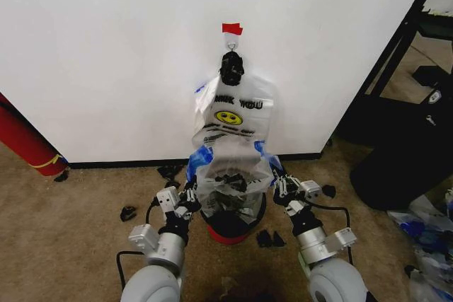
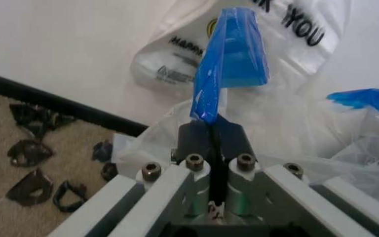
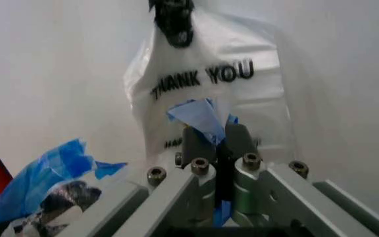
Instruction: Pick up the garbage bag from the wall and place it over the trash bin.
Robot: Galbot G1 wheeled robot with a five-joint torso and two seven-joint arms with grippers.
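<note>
Below the hook and red tape on the wall, the garbage bag is held spread between both grippers directly above the bin, its lower part draped into the bin's mouth. Left gripper: at the bag's left edge, fingers pressed together on a blue patch of the plastic, as the left wrist view shows. Right gripper: at the bag's right edge, fingers likewise pinching a blue fold, seen in the right wrist view. Behind the garbage bag, a white "THANK YOU" bag with a yellow smiley hangs from the hook by a black knot. The bin, dark with a red base, stands on carpet just before the black baseboard. Small black scraps lie scattered on the carpet around it. A red cylinder with a yellow band leans at the far left against the wall.
</note>
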